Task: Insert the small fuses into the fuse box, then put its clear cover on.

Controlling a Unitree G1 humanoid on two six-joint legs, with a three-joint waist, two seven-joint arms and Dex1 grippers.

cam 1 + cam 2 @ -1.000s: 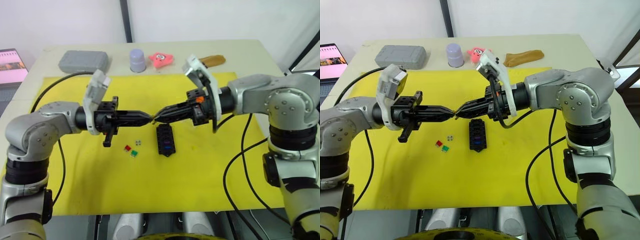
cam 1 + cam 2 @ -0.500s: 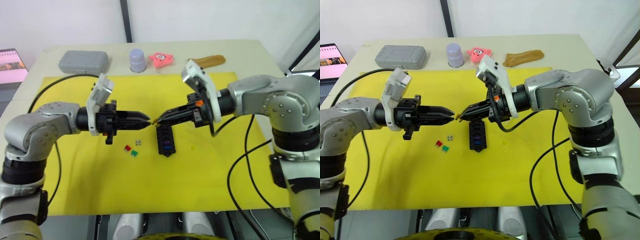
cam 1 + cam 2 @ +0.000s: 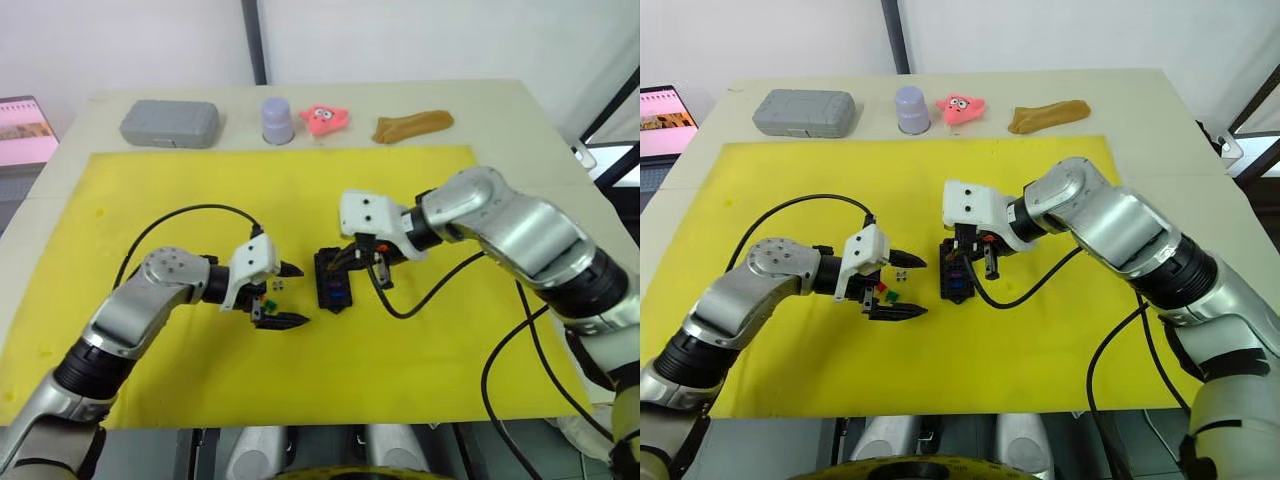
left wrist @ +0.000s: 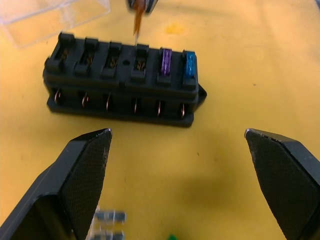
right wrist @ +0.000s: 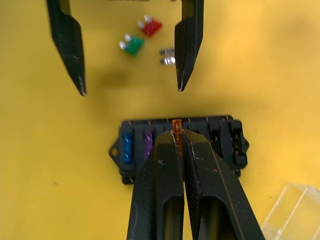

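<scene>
The black fuse box [image 4: 125,82] lies mid-mat with a purple fuse [image 4: 166,61] and a blue fuse [image 4: 189,62] seated at one end. My right gripper [image 5: 178,137] points down over the box's middle slots, shut on an orange fuse [image 5: 176,126] whose blades hang just above a slot. My left gripper [image 3: 300,295] rests low on the mat to the left of the box, open wide. Red [image 5: 150,25], green [image 5: 131,45] and clear [image 5: 169,56] fuses lie loose by its fingers. The clear cover [image 4: 55,17] lies on the mat just beyond the box.
A yellow mat [image 3: 430,340] covers the table. Along the far edge stand a grey case [image 3: 168,122], a lavender cup [image 3: 277,120], a pink toy [image 3: 322,117] and a brown object [image 3: 412,125]. A laptop [image 3: 25,120] sits off the left side. Black cables loop beside both arms.
The grippers were tip to tip above the box. The left one has opened and dropped to the mat by the loose fuses; the right one has turned down over the box, still shut.
</scene>
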